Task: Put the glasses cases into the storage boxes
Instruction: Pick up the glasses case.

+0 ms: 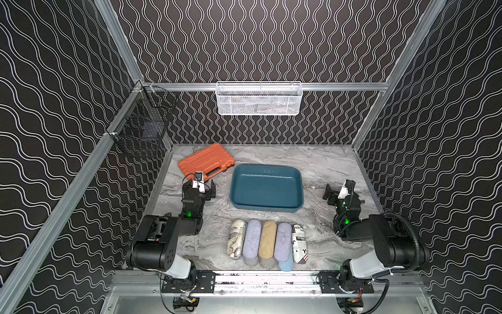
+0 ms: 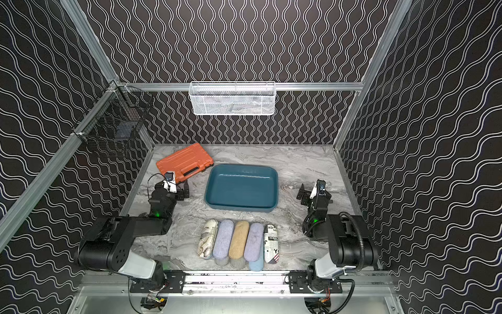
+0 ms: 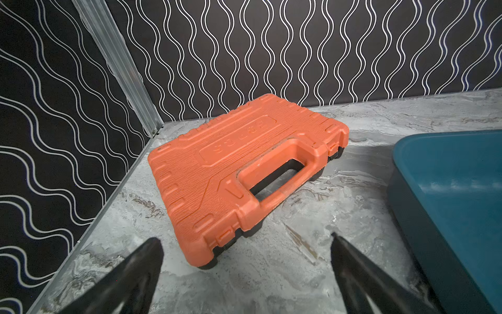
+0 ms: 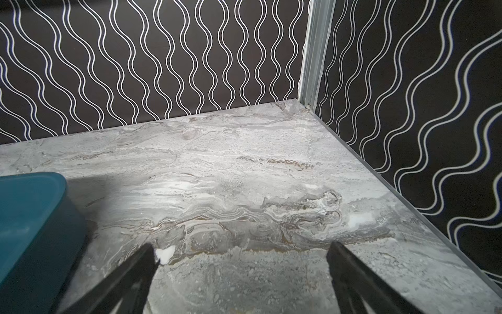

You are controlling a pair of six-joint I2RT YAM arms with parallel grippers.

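Several glasses cases lie side by side near the table's front edge in both top views: a map-printed one, a lavender one, a tan one, another lavender one and a newspaper-printed one. A light blue case and grey ones peek out beneath them. Behind the row stands the teal storage box, with nothing in it. My left gripper is open to the box's left. My right gripper is open to its right. Both hold nothing.
An orange ribbed tool case lies at the back left, just ahead of my left gripper. A white mesh basket hangs on the back wall and a black wire basket on the left wall. Patterned walls enclose the marble table.
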